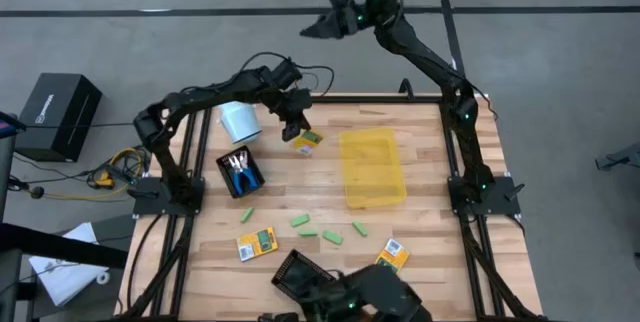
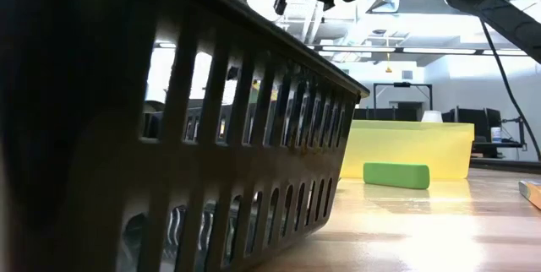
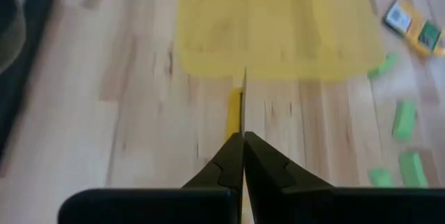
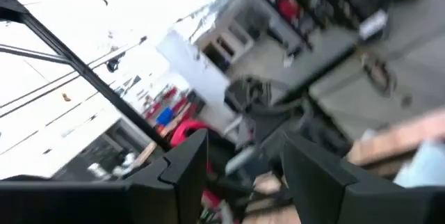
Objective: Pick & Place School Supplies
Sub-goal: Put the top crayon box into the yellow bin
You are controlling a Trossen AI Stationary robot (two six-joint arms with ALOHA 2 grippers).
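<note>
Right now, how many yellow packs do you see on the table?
3: one pack at the left tool, edge-on between its shut fingers; one near the front left; one near the front right. None seems hidden.

table [image 1: 430, 147]: wood slats, dark frame
bin [image 1: 372, 167]: yellow, centre-right
cylinder [image 1: 240, 120]: pale, far left
tray [image 1: 240, 173]: black, left, pliers inside
basket [image 1: 300, 277]: black, near edge
packs: near left [image 1: 256, 243], near right [image 1: 392, 254]
green pieces [image 1: 320, 228]: scattered near centre
</note>
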